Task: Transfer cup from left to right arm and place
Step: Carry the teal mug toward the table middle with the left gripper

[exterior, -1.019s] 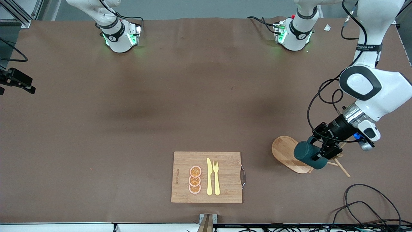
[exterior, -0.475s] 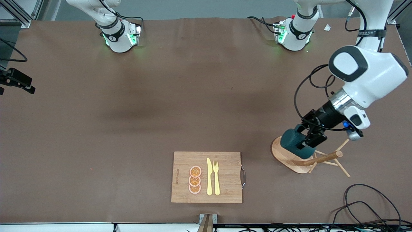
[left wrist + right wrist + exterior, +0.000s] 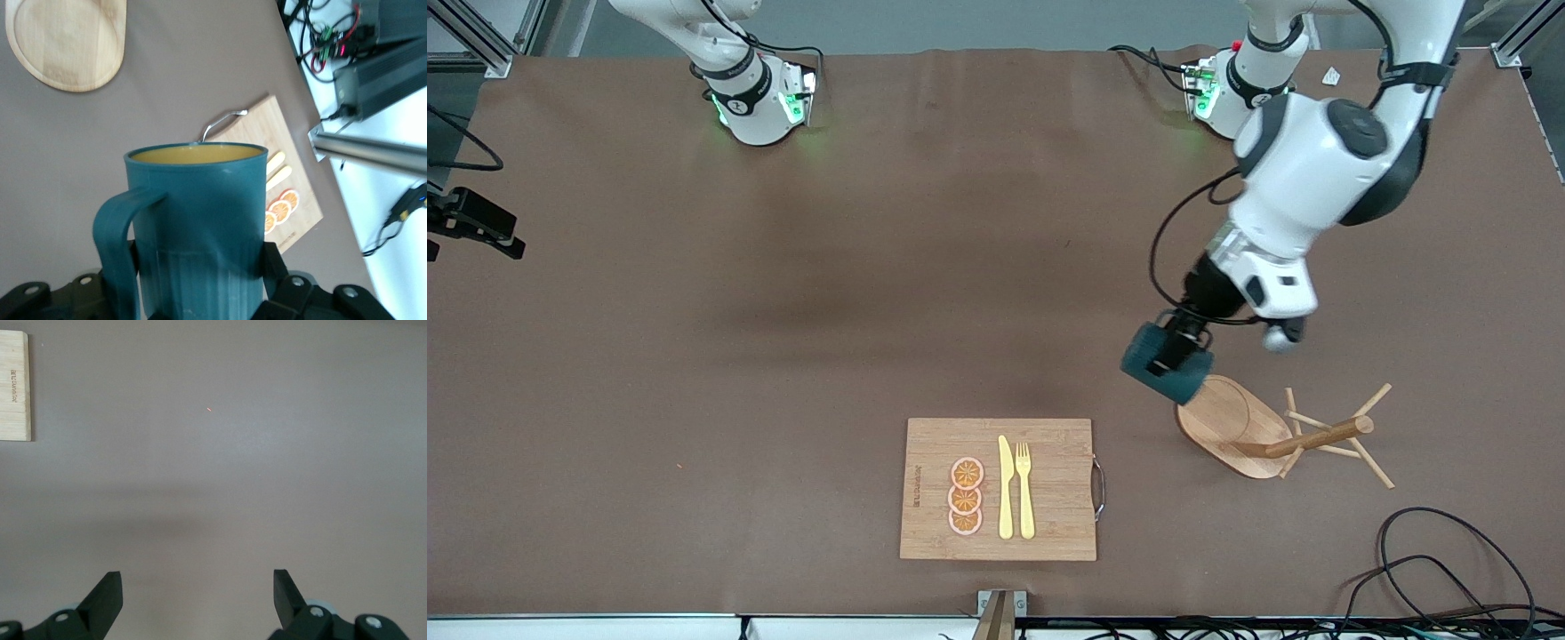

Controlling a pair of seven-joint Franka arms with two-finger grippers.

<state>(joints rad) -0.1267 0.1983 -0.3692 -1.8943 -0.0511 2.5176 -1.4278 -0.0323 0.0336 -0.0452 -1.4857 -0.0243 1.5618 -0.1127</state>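
Brown cloth covers the table (image 3: 694, 373), and toward the right arm's end of it we see only bare surface. The right gripper (image 3: 197, 600) hangs over that bare cloth with its two fingers (image 3: 107, 597) spread wide and nothing between them; a corner of the cutting board (image 3: 13, 387) shows at the edge of the right wrist view. That arm waits.

At the middle of the table, close to the front camera, lies the wooden cutting board (image 3: 1049, 516) with a metal handle (image 3: 1100, 486) on the edge toward the left arm's end. On it we find three orange slices (image 3: 966, 496) in an overlapping row, and just beside them a yellow knife (image 3: 1006, 487) and a yellow fork (image 3: 1024, 489) lying parallel.

Toward the left arm's end, the left gripper (image 3: 1178, 351) is clamped on the cup (image 3: 1165, 363) — dark teal, ribbed, held in the air over the cloth just beside the oval wooden base (image 3: 1223, 418) of a mug rack whose pegs (image 3: 1325, 434) splay out sideways. In the left wrist view the cup (image 3: 197, 227) shows its loop handle (image 3: 117, 237) and mustard-yellow inside, with the black fingers (image 3: 270, 263) pressed against its lower sides — and the oval base (image 3: 67, 40) and cutting board (image 3: 293, 173) lie on the table past it.
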